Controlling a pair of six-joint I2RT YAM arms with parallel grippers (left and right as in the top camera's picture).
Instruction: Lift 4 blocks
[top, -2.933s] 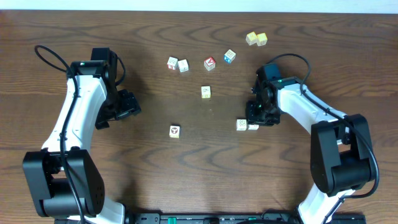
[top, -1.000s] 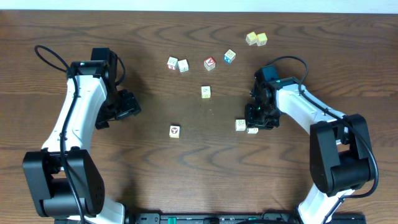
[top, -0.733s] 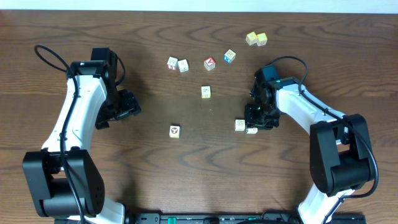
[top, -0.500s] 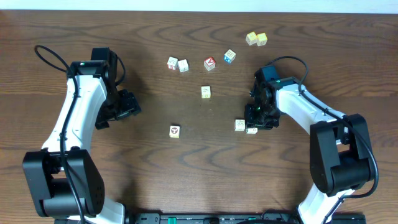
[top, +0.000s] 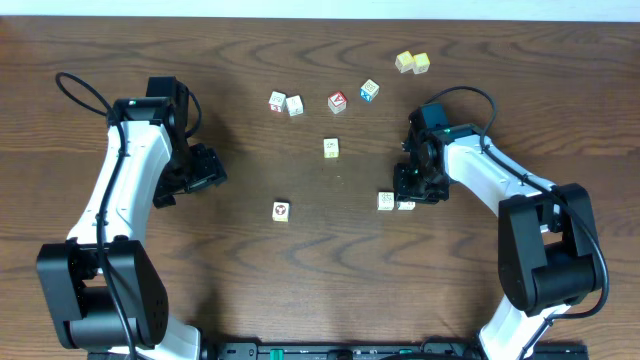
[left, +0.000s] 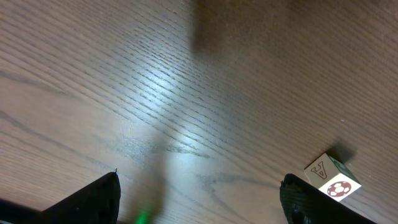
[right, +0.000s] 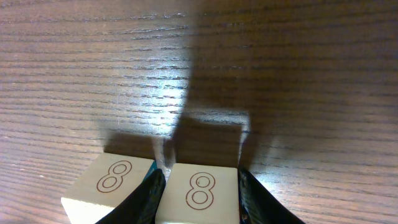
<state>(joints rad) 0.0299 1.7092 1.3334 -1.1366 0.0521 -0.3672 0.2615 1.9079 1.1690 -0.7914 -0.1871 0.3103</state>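
We look down on a dark wooden table (top: 320, 290), with our left arm (top: 125, 190) on one side and our right arm (top: 500, 180) on the other. The left gripper (top: 205, 168) hangs over bare wood with its fingers spread wide, grasping nothing. The right gripper (top: 405, 200) is clamped on a cream block marked 8 (right: 202, 193), right of the table's middle. We cannot tell whether that block is off the wood. A second 8 block (right: 109, 183) sits just beside it, outside the fingers. A block with a ball picture (left: 331, 178) lies apart from the left gripper. One cream block (top: 331, 147) lies mid-table, and a pair of cream blocks (top: 285, 103) lies farther back.
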